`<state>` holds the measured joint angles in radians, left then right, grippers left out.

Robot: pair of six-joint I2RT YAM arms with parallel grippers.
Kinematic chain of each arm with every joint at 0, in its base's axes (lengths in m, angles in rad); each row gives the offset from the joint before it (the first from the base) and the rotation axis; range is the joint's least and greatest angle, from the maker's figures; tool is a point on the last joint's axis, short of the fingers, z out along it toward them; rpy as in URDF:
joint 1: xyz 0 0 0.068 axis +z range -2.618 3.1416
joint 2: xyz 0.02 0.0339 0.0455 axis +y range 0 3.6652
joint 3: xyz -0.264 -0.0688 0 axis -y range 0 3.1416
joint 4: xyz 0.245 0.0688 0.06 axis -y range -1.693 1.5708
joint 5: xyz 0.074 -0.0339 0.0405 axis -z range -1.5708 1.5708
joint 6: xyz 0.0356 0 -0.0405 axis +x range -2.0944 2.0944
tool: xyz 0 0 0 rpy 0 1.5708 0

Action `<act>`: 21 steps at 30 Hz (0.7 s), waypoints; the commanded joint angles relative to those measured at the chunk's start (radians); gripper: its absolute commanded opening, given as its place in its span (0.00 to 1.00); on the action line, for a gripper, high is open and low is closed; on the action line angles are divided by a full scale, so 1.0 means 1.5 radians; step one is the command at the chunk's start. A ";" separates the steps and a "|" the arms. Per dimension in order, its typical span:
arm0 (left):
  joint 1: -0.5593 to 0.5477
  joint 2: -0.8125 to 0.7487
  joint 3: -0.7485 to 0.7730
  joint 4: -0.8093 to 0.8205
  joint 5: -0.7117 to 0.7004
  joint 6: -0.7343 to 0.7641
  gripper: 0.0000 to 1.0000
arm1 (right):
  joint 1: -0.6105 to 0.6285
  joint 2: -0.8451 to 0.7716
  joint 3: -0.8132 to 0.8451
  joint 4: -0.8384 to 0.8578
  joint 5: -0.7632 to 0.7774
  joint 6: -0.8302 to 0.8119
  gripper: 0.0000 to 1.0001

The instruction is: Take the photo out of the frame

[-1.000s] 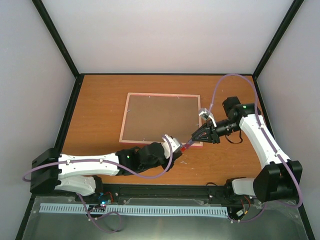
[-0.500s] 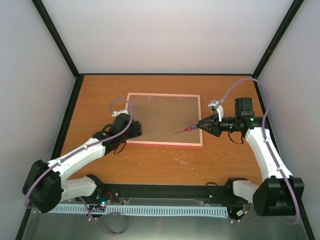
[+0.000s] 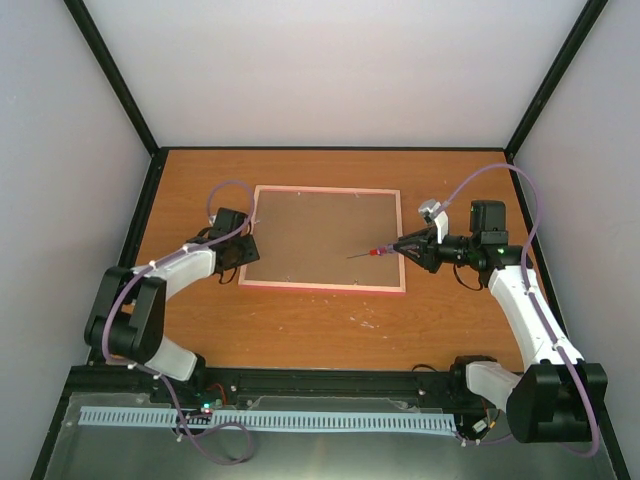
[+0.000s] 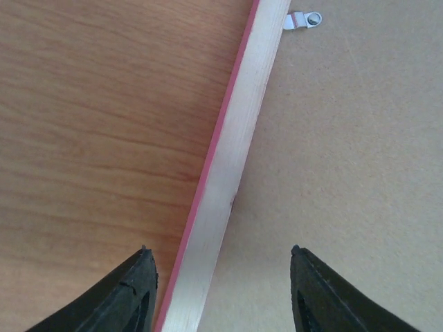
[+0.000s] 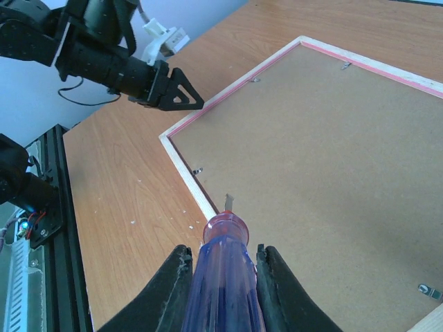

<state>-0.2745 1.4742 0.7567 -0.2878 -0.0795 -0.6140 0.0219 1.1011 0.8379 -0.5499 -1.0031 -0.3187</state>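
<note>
On an orange-brown wooden table (image 3: pixel 200 330), the thin rectangular pink-bordered picture frame (image 3: pixel 322 287) is lying face down at centre, brown backing board (image 3: pixel 310 230) up, while the left gripper (image 4: pixel 219 250) is holding its jaws apart astride the frame's left edge and the right gripper (image 5: pixel 223 252) is clamping a small purple-handled screwdriver (image 5: pixel 225 283) above the board's right side.

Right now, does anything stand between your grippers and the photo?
Yes. The frame lies face down; its brown backing board, pinned by metal tabs, hides the photo. The right gripper holds a screwdriver over it; the left gripper is open astride the frame's left rail.
</note>
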 commanded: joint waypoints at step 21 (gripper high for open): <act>0.014 0.107 0.021 0.065 0.051 0.086 0.19 | -0.002 0.001 0.006 0.013 -0.025 -0.004 0.03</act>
<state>-0.2577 1.6157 0.8143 -0.2405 -0.0681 -0.5083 0.0219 1.1042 0.8375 -0.5423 -1.0248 -0.3164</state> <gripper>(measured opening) 0.199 0.179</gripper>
